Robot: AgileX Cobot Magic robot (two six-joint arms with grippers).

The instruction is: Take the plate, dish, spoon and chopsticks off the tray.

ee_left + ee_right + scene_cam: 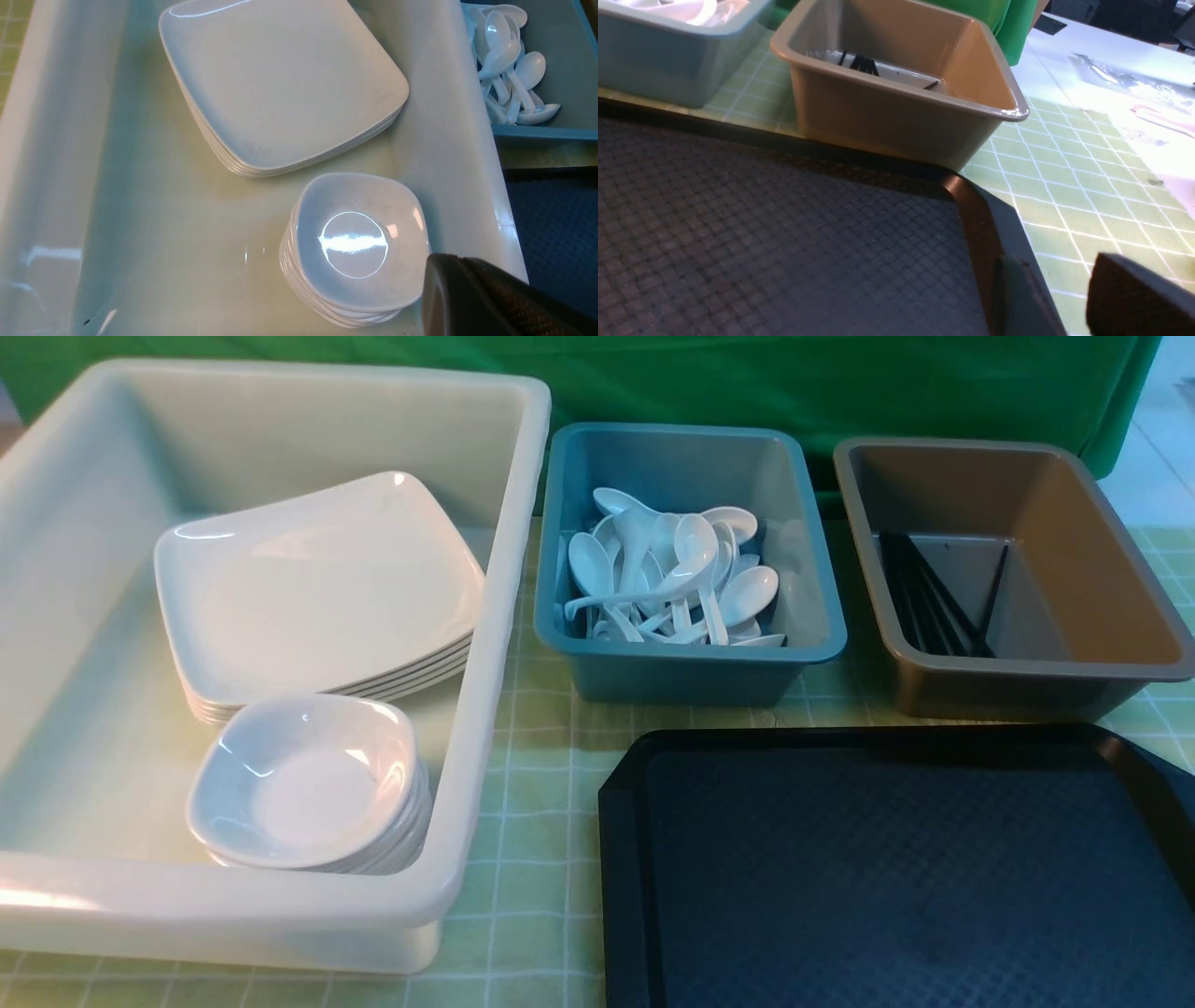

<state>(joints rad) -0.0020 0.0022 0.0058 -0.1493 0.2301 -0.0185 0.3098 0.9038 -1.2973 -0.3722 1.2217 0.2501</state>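
Though glossy white throughout, spoons (667, 574) in blue bin (691, 658) beyond black tray (896, 877).

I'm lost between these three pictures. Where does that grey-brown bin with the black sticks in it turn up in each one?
Front view: the grey-brown bin stands at the upper right, behind the black tray.
Left wrist view: it is not in the picture.
Right wrist view: it sits at top centre, just past the tray's corner.
Shared landmark: the blue bin of white spoons, in all three.
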